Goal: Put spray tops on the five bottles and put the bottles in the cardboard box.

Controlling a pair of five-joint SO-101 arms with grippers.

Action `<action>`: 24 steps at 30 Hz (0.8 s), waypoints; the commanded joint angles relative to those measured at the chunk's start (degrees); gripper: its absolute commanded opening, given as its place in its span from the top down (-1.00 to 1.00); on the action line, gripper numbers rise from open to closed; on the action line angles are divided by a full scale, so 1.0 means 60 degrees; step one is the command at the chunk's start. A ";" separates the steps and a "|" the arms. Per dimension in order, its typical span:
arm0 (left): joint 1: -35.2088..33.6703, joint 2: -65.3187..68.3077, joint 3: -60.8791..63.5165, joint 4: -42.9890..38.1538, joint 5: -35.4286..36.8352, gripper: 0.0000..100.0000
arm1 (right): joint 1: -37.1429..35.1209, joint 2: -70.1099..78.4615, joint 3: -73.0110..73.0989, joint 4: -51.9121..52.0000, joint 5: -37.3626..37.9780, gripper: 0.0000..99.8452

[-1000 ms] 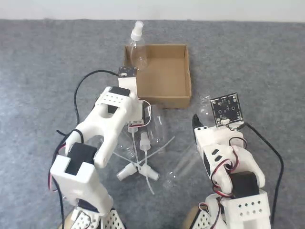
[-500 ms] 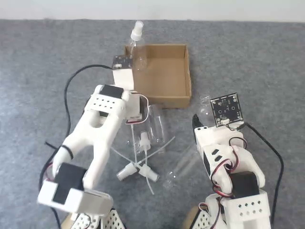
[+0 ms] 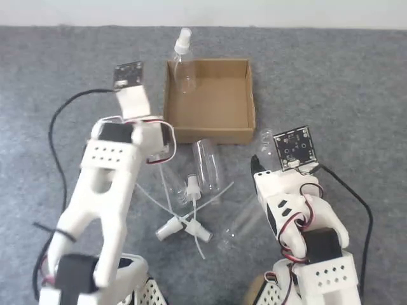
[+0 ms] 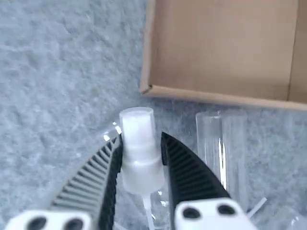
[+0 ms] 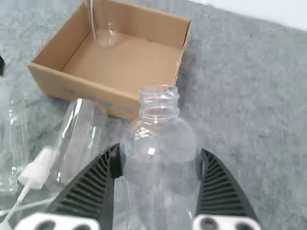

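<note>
In the far corner of the cardboard box point(image 3: 219, 105) stands one capped bottle point(image 3: 183, 60). The left gripper point(image 4: 140, 140) is clamped on a spray top point(image 4: 138, 158), and the right gripper point(image 5: 158, 155) grips an uncapped bottle point(image 5: 158, 134) upright. On the grey carpet point(image 3: 331, 76) before the box lie loose bottles point(image 3: 208, 166) and loose tops point(image 3: 170, 229).

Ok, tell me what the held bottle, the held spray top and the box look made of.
The held bottle: likely clear glossy plastic, see-through with bright glints. The held spray top: white, slightly translucent plastic, smooth. The cardboard box: plain brown cardboard, matt, raw edges.
</note>
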 commanded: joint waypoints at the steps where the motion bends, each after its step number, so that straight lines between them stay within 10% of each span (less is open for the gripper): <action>1: -0.0234 -0.1597 0.0462 -0.0601 -0.0073 0.97 | -0.0432 -0.0183 -0.0117 -0.0227 0.0000 0.80; 24: -0.1612 -0.7502 0.2952 -0.1582 0.0103 0.97 | -0.2806 -0.0198 0.0264 -0.0432 -0.0088 0.80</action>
